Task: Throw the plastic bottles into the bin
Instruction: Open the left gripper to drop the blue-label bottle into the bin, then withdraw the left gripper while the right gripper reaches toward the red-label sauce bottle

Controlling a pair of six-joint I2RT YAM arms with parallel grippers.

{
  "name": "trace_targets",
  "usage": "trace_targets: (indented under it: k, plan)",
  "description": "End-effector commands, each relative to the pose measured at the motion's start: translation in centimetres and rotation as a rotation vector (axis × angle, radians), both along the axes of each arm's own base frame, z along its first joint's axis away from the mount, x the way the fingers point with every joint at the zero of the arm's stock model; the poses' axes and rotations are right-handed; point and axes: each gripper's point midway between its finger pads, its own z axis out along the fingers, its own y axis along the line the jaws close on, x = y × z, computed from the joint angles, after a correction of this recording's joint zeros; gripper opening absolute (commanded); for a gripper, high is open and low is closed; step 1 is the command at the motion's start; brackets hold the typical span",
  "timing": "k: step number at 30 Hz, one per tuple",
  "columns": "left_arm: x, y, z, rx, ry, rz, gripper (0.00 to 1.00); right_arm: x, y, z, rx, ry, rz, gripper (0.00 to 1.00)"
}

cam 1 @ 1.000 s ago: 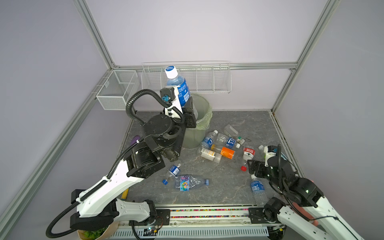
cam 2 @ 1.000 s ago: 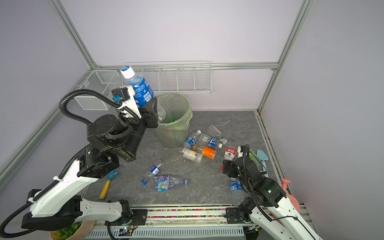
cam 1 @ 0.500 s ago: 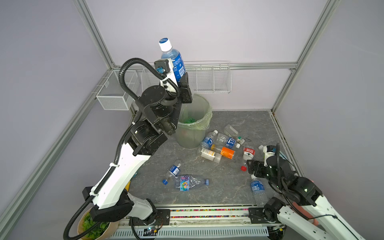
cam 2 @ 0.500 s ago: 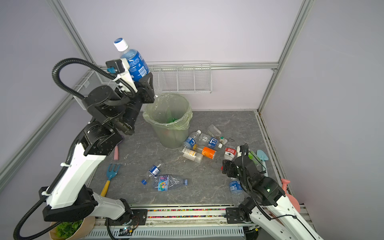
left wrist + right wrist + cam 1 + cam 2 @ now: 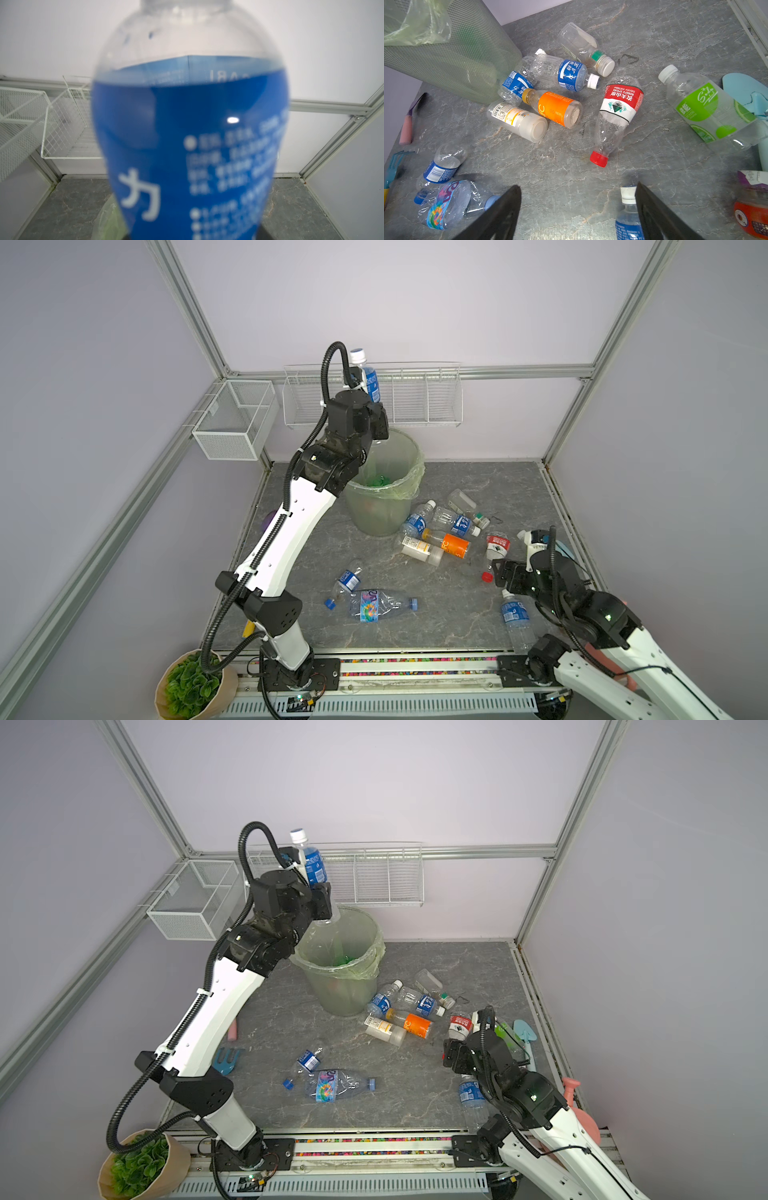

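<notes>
Left tool (image 5: 323,898) grips blue-labelled bottle (image 5: 313,865); red label (image 5: 623,94) reads NONGFU SPRING.

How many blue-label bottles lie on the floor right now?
4. Two next to the bin: nearer bottle, farther bottle. Small bottle mid-floor. Last bottle by the right gripper. Held bottle excluded. Arms may hide more.

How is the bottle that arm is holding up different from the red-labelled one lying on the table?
The blue-label bottle stands roughly upright in the air, clamped in the left gripper over the bin; the red-label bottle lies on its side on the table, untouched. The blue-label bottle has a white cap, the red-label bottle a red one. Both are clear plastic and capped.
</notes>
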Motion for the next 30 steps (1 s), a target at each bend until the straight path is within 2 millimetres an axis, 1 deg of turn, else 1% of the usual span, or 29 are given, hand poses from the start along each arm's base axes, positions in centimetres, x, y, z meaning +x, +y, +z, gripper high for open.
trace_targets:
  k: [1,2,4,5,6,7,9,10,12,15,17,19,23,25,28,30]
  plan:
    - [1.8,-0.1,-6.3,0.002,0.17,-0.005,0.0,0.3,0.3,0.3,0.018,-0.011,0.003,0.88]
    - [2.3,0.0,-7.8,-0.005,0.21,-0.012,0.04,0.3,0.3,0.3,0.018,-0.009,0.005,0.88]
    - [3.3,0.7,-10.5,-0.053,0.326,-0.02,0.62,0.2,0.3,0.5,0.018,-0.011,0.008,0.88]
    - [3.4,1.3,-11.0,-0.067,0.365,-0.001,0.75,0.1,0.2,0.5,0.015,-0.011,0.006,0.88]
    - [3.4,2.1,-10.8,-0.062,0.38,0.031,0.81,0.0,0.0,0.7,0.013,-0.014,0.003,0.88]
    - [3.1,2.4,-10.1,-0.053,0.374,0.044,0.85,-0.1,-0.1,0.8,0.012,-0.016,0.0,0.88]
    - [2.0,2.9,-7.3,-0.066,0.315,0.041,0.93,-0.2,-0.4,1.0,0.013,-0.021,-0.005,0.88]
    - [1.3,3.0,-6.0,-0.078,0.284,0.036,0.99,-0.3,-0.4,1.0,0.015,-0.024,-0.006,0.88]
    - [-0.3,3.4,-3.0,-0.114,0.203,0.02,0.99,-0.3,-0.4,1.1,0.025,-0.026,-0.007,0.88]
    - [-3.0,3.6,0.0,-0.139,0.13,-0.007,0.99,-0.3,-0.2,1.3,0.034,-0.025,-0.005,0.88]
    - [-4.9,3.7,1.2,-0.148,0.104,-0.025,0.99,-0.3,-0.2,1.3,0.037,-0.024,-0.003,0.88]
    - [-6.8,3.6,2.0,-0.148,0.084,-0.052,0.99,-0.2,-0.2,1.4,0.035,-0.025,-0.003,0.88]
    - [-10.0,4.0,2.2,-0.163,0.066,-0.084,0.99,-0.2,-0.4,1.7,0.019,-0.026,-0.006,0.88]
    - [-11.3,4.2,1.7,-0.177,0.07,-0.102,0.99,-0.1,-0.4,1.9,0.011,-0.025,-0.008,0.88]
    - [-13.0,4.5,0.4,-0.21,0.088,-0.137,1.0,0.0,-0.4,2.0,-0.001,-0.017,-0.006,0.88]
    - [-14.2,4.6,-0.9,-0.238,0.103,-0.164,1.0,0.1,-0.6,2.1,-0.022,-0.007,-0.016,0.88]
